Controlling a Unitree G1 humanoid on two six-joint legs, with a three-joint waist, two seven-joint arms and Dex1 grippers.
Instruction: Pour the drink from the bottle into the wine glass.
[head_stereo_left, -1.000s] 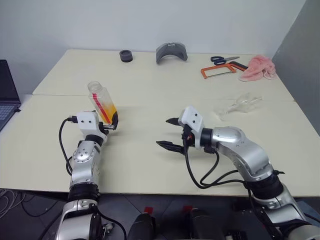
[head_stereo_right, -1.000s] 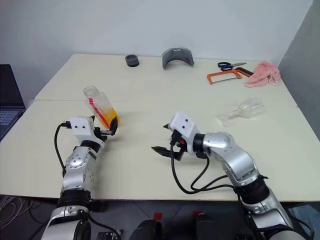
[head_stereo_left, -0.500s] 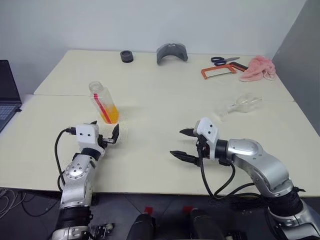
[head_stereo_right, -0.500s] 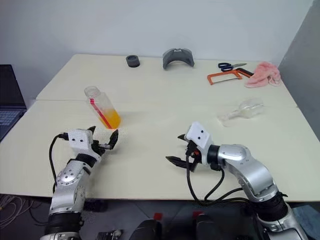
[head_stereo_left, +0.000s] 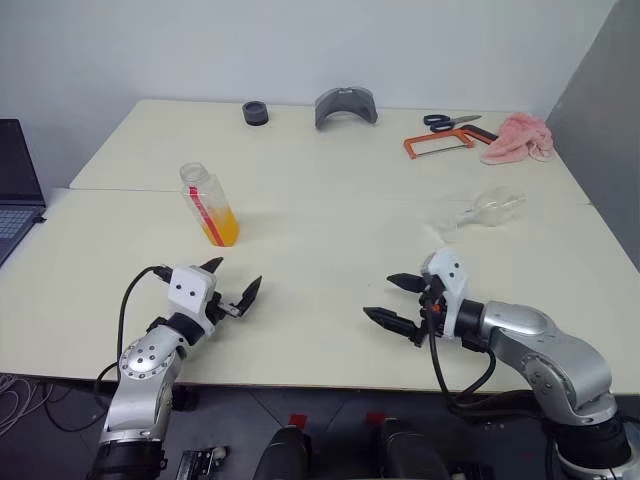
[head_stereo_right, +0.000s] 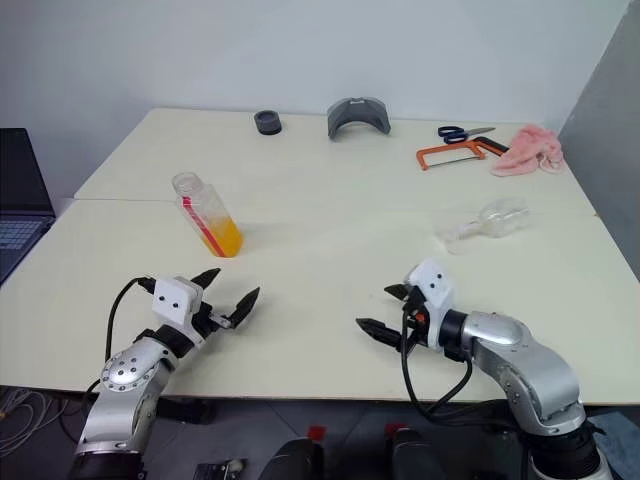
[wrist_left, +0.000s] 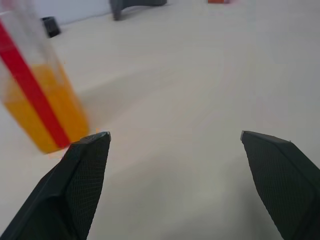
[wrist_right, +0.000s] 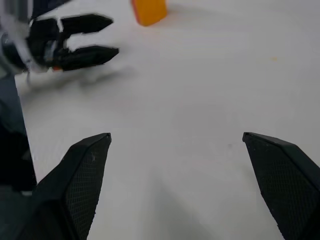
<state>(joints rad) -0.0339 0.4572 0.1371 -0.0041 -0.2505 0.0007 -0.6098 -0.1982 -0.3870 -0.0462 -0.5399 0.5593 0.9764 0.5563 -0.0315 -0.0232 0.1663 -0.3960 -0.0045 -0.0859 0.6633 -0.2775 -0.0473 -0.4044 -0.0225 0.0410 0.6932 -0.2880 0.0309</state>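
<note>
Our left gripper (head_stereo_left: 231, 285) and right gripper (head_stereo_left: 396, 298) both hang empty over the near table edge, fingers spread wide apart.

We see the bottle (head_stereo_left: 209, 204) standing upright and uncapped on the cream table (head_stereo_left: 320, 215), beyond and slightly left of our left gripper and apart from it, its orange drink (head_stereo_left: 221, 228) filling the lower part. The wine glass (head_stereo_left: 482, 211) lies on its side well beyond our right gripper, toward the right edge. Between the two grippers the tabletop is bare. Along the far edge sit a black ring (head_stereo_left: 254, 112), a grey curved piece (head_stereo_left: 345, 104), scissors (head_stereo_left: 449, 121), an orange hacksaw (head_stereo_left: 440, 142) and a pink cloth (head_stereo_left: 518, 136). A laptop (head_stereo_left: 14, 186) stands off the left edge.
</note>
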